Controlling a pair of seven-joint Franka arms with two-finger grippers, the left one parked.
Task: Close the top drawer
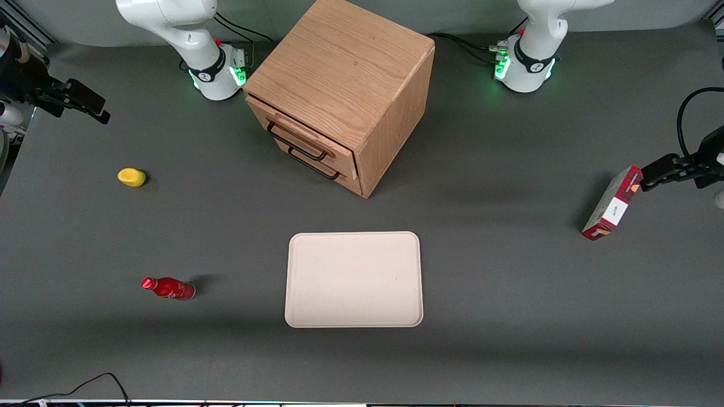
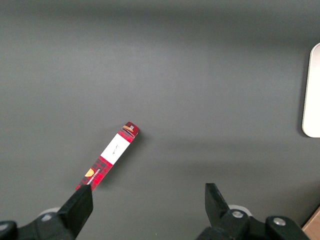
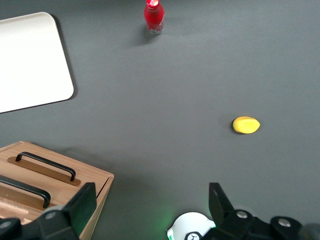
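The light oak cabinet [image 1: 345, 73] stands at the middle of the table, farther from the front camera than the tray. Its top drawer [image 1: 302, 134], with a thin black bar handle, stands a little out from the cabinet face, above the lower drawer [image 1: 322, 169]. Both drawer fronts show in the right wrist view, the top drawer [image 3: 12, 200] and the lower drawer [image 3: 60, 162]. My right gripper [image 1: 96, 110] hangs open and empty above the table at the working arm's end, well away from the cabinet. Its fingers [image 3: 82, 202] spread wide around bare table, gripper [image 3: 150, 197].
A cream tray [image 1: 353, 316] lies nearer the front camera than the cabinet. A yellow lemon [image 1: 131, 177] and a red bottle [image 1: 168, 288] lie toward the working arm's end. A red plaid box [image 1: 612, 203] stands toward the parked arm's end.
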